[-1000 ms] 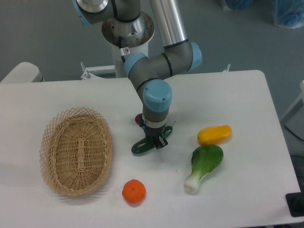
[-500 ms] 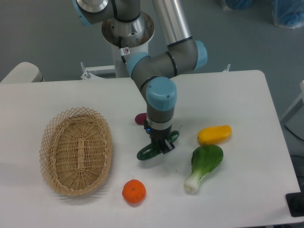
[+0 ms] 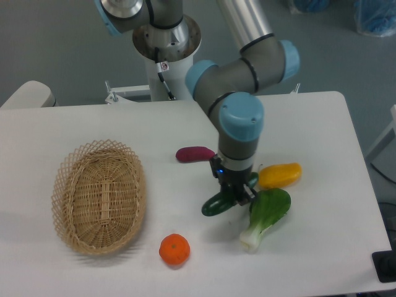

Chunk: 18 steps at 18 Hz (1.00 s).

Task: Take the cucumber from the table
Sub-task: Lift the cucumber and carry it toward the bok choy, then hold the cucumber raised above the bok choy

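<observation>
Gripper (image 3: 236,197) clamped across the cucumber (image 3: 218,205), directly below the wrist. The cucumber's long axis slants from lower left up toward the bok choy (image 3: 266,216) (just beside it), apparently held above the table (image 3: 322,124).

Dark green glossy cucumber (image 3: 218,205), slanted, middle part hidden, lower-left end visible. Held above middle of white counter (image 3: 309,124) with rounded corners.
</observation>
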Each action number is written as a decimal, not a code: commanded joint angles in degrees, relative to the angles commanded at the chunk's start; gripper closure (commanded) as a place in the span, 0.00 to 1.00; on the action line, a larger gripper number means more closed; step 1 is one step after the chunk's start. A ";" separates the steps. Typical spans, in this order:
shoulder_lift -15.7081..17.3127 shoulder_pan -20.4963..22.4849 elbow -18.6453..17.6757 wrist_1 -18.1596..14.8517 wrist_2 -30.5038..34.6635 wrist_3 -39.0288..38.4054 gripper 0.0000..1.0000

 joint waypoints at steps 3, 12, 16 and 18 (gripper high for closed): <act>-2.72 0.35 5.89 -2.64 0.00 0.00 0.64; -8.09 3.52 15.31 -7.91 0.62 2.20 0.64; -9.15 3.52 17.60 -10.73 1.05 2.20 0.64; -9.24 3.34 17.60 -10.73 1.32 2.02 0.64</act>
